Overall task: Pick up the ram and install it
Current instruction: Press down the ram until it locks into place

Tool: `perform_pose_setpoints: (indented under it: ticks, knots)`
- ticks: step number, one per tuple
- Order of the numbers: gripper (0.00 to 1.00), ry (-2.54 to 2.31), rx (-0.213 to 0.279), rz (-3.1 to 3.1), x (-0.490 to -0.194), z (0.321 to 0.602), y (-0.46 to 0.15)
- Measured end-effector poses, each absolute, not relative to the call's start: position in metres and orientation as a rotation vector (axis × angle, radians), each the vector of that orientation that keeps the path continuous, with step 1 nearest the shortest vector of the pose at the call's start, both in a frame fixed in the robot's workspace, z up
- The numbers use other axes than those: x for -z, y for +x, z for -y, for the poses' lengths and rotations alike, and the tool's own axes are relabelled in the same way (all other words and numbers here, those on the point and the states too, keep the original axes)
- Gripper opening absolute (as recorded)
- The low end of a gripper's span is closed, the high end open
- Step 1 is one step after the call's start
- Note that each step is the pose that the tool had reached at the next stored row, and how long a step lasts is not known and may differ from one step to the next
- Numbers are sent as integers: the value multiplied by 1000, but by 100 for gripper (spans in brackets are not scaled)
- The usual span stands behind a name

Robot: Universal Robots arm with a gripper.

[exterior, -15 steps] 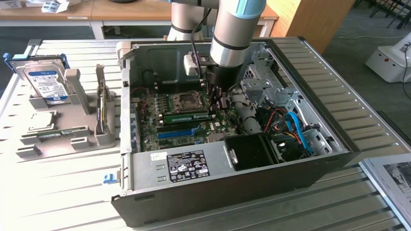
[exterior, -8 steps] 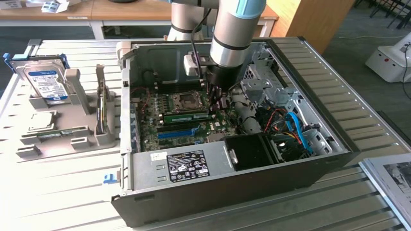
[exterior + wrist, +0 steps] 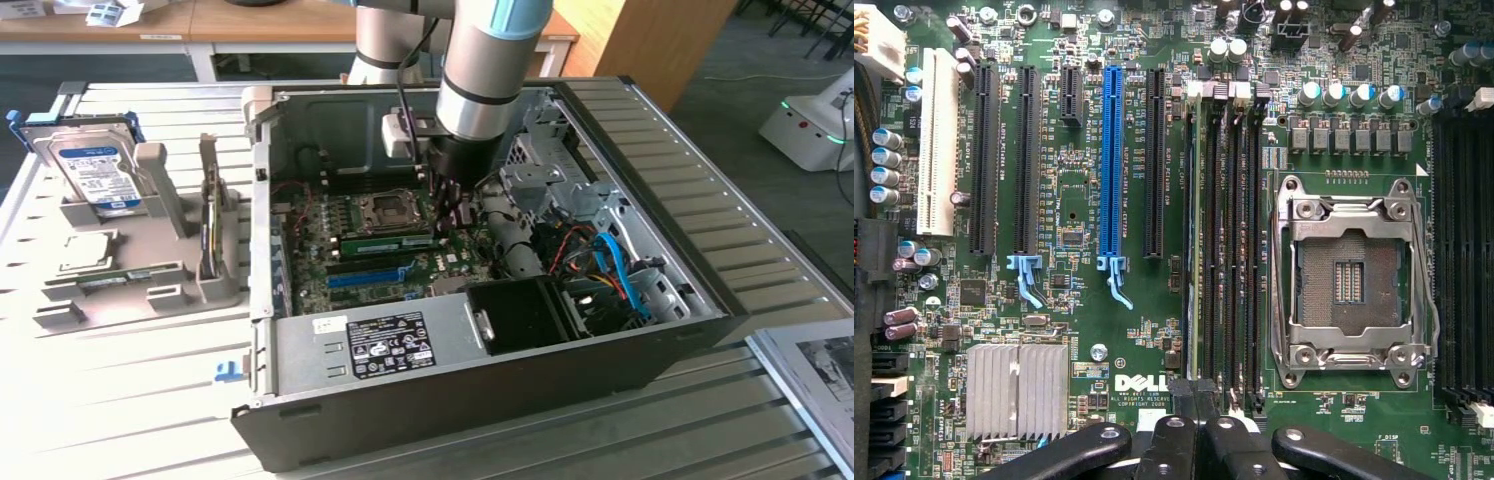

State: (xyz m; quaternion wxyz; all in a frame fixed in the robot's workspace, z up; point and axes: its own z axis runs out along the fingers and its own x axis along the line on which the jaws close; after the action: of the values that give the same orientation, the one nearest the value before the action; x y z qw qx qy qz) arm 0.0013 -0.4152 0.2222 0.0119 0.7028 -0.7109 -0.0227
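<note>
Case (image 3: 467,400), black and open-sided, lies on the slatted tabletop (image 3: 134,400), and its motherboard (image 3: 1074,210) carries the empty processor socket (image 3: 390,208) (image 3: 1349,275) that I place everything by. The ram (image 3: 387,242) (image 3: 1197,250) stands on edge in the memory slot farthest from that socket in the bank just beside it, with bare black slots between the two. My tool (image 3: 447,205) (image 3: 1194,400) hangs over one end of the ram with its fingers together; I cannot tell whether they press on the stick or just clear it. Beyond the ram from the socket come a black slot and then the blue expansion slot (image 3: 1114,160) (image 3: 363,278), and farther out a finned silver heatsink (image 3: 1014,390). Also in the case, well past the blue slot, sit the labelled power supply (image 3: 387,345) and a black shroud (image 3: 527,315), with blue cables (image 3: 617,265) to the right of my arm and nearer the exterior camera. Outside the case, well away from the socket on the exterior view's left, a grey holder (image 3: 174,290) keeps a blue-labelled hard drive (image 3: 96,170) upright and a square silver chip (image 3: 83,250) flat. The ram's long axis runs parallel to the socket's near side and to the blue slot, crossing the exterior view from left to right.
</note>
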Motion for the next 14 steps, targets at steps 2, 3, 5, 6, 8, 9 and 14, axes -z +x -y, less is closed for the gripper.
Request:
perform_pose_setpoints:
  ticks: [2,3,5,6,8,9,14]
  knots:
    - [10,2191,71,2217,-222,415,1]
    - [10,2191,71,2217,-222,415,1]
    - [10,2191,71,2217,-222,415,1]
    - [10,2191,71,2217,-222,415,1]
    - [10,2191,71,2217,-222,415,1]
    - [10,2192,71,2217,-222,415,1]
    - [10,2191,72,2217,-225,415,1]
